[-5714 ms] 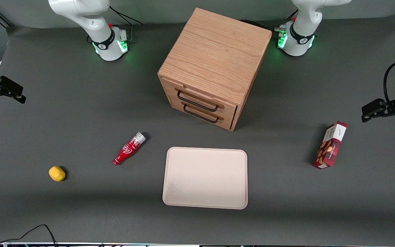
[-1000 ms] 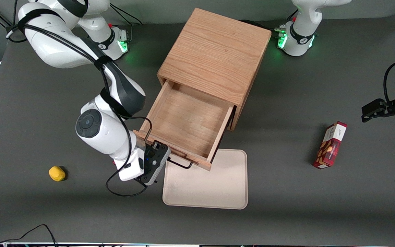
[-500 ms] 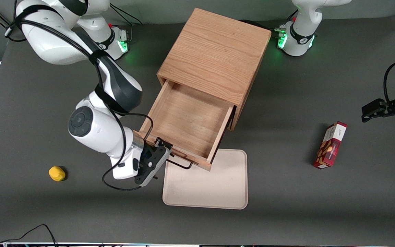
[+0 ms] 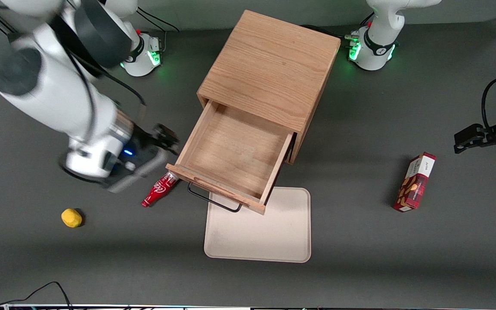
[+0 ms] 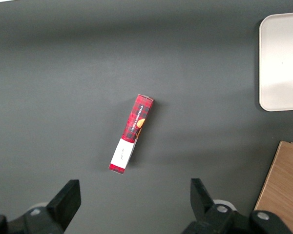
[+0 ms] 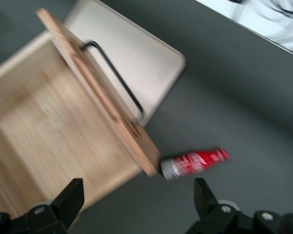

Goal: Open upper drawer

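Standing pulled well out of the boxy oak cabinet (image 4: 269, 69), the upper drawer (image 4: 230, 159) shows me its bare wood-grain floor and thin plank walls, with the black wire bar handle (image 4: 213, 202) jutting from its front panel over the edge of the tray. I read the gripper (image 4: 164, 140) as raised beside the drawer's side wall, toward the working arm's end of the table, clear of the handle; its dark fingers (image 6: 71, 200) stand spread wide with nothing between them. From the wrist camera the drawer (image 6: 53, 141) lies just under the jaws, its front panel seen edge-on. A small red bottle (image 4: 160, 189) lies on its side on the grey mat, its base end tucked against the drawer's front corner, nearer to the front camera than the jaws. A smooth beige tray (image 4: 269, 241) with rounded corners lies flat, partly covered by the drawer front. A lumpy yellow object (image 4: 71, 217) sits well apart from the jaws, and a red plaid carton (image 4: 415, 181) lies toward the parked arm's end. Motion smears the wrist housing, so I cannot make out its detail.
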{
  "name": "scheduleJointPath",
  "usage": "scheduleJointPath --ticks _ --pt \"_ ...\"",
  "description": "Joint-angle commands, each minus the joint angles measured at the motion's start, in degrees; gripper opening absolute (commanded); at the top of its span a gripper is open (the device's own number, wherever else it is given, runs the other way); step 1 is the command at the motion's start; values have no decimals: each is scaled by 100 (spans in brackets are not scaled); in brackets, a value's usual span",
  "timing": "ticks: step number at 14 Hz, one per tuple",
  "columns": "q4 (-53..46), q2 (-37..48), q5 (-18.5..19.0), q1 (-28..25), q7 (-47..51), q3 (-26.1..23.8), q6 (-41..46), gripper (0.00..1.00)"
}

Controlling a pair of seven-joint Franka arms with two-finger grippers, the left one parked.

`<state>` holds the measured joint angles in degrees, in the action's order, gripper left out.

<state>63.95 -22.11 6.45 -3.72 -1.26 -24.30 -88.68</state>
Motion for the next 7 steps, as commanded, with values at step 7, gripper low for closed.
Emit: scheduleJointPath --ticks 7 --pt "3052 3124 -583 20 599 2287 -79 100"
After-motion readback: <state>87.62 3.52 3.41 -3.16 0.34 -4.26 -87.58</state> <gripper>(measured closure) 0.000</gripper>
